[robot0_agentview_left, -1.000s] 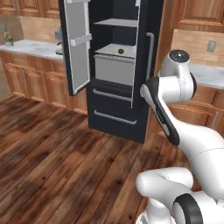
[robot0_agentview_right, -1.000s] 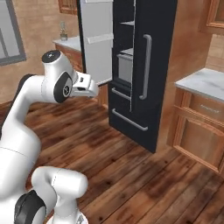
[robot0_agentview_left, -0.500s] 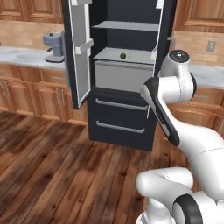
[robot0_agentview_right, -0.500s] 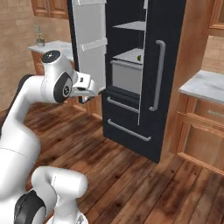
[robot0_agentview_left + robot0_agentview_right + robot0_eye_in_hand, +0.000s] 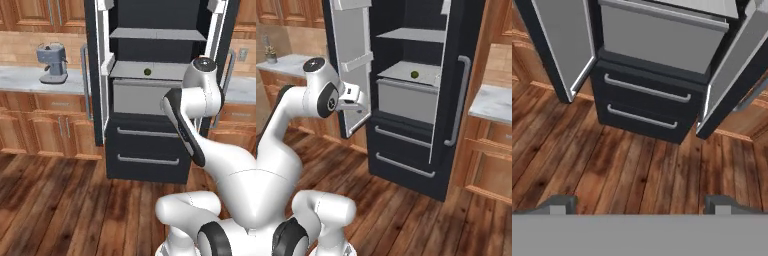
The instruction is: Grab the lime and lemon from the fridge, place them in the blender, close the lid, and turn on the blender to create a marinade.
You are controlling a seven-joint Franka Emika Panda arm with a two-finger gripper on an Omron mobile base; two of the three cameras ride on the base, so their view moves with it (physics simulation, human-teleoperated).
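I stand in front of the fridge (image 5: 150, 125), and both of its upper doors are swung open. The left door (image 5: 353, 65) shows its pale inner side with white bins, and the right door (image 5: 453, 75) carries a long grey bar handle (image 5: 458, 100). Inside I see two pale grey shelves. The lime (image 5: 147, 72) lies on the lower shelf (image 5: 150, 70), just above a wide grey drawer box (image 5: 142, 97); in the right base view the lime (image 5: 414, 74) sits about midway back on that shelf. I cannot find the lemon with certainty; a small pale spot at the right edge of the same shelf is too small to tell.

Below the shelves the fridge has two dark drawers (image 5: 647, 100), each with a grey bar handle, and under them is the wooden floor (image 5: 612, 165).

My gripper (image 5: 639, 205) is spread wide and holds nothing. Its two dark fingertips (image 5: 559, 204) stand far apart at the bottom of the hand view, and between them I see only floor boards. It looks down at the floor and the lower drawers, well apart from the lime. My arm (image 5: 195, 110) is raised in front of the right half of the fridge.

On the grey surface (image 5: 30, 80) to the left of the fridge stands a grey coffee machine (image 5: 51, 62), with wooden cupboards (image 5: 45, 120) below it.
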